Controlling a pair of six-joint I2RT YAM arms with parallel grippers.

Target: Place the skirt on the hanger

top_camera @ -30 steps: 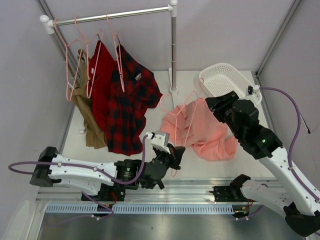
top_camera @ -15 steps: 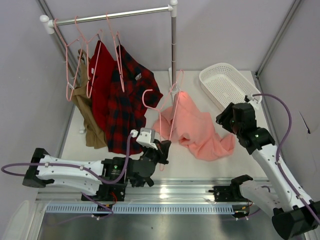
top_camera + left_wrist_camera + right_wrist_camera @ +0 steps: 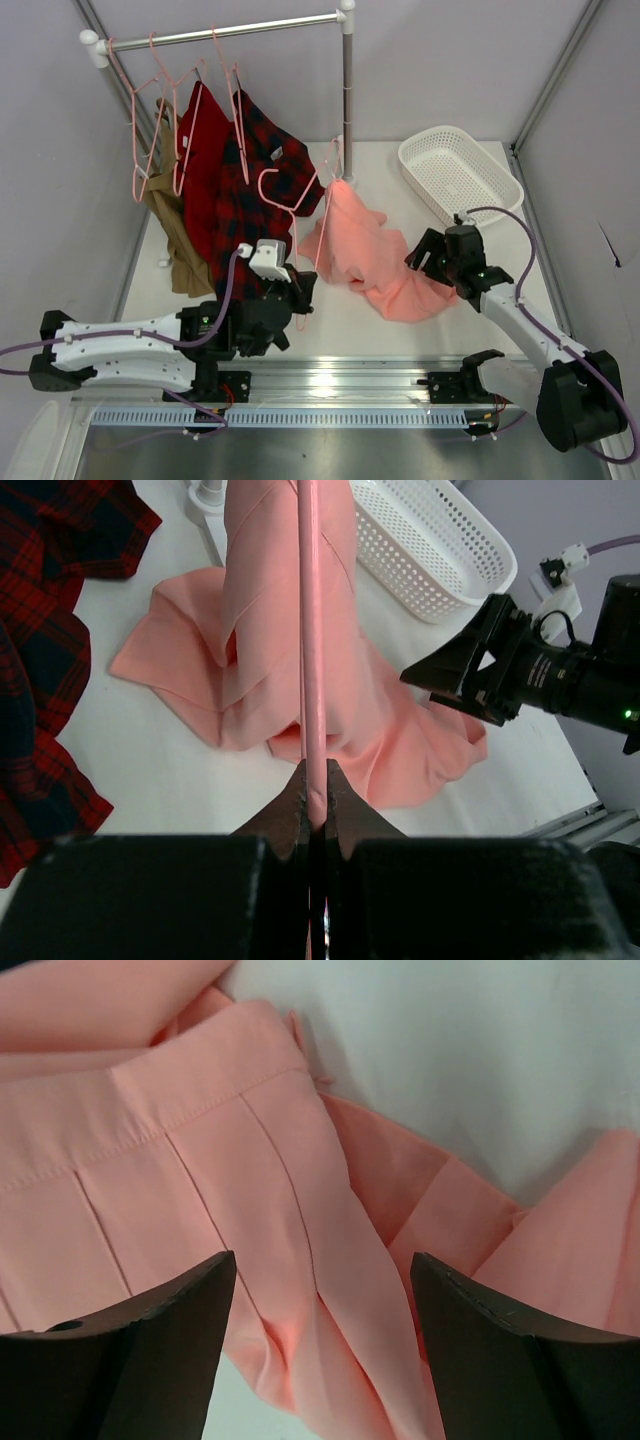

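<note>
My left gripper (image 3: 300, 290) is shut on the lower end of the pale-pink wire hanger (image 3: 293, 228), which it holds tilted up off the table. In the left wrist view the wire (image 3: 310, 630) runs straight up from the pinched jaws (image 3: 316, 780). The salmon-pink skirt (image 3: 365, 250) rises in a peak along the hanger's far side, and its lower folds trail on the table. My right gripper (image 3: 425, 255) is open at the skirt's right edge. In the right wrist view its fingers (image 3: 320, 1290) straddle pleated skirt cloth (image 3: 200, 1160) without pinching it.
A white rail (image 3: 220, 32) on a post (image 3: 347, 100) carries a red-and-black plaid shirt (image 3: 255, 200), a red garment (image 3: 205, 150), a tan garment (image 3: 175, 240) and spare pink hangers (image 3: 150, 130). A white basket (image 3: 460, 175) stands at the back right.
My right gripper has opened, let go of the skirt, and dropped toward the table. My left gripper has drawn the hanger left and back, pulling the skirt up into a peak.
</note>
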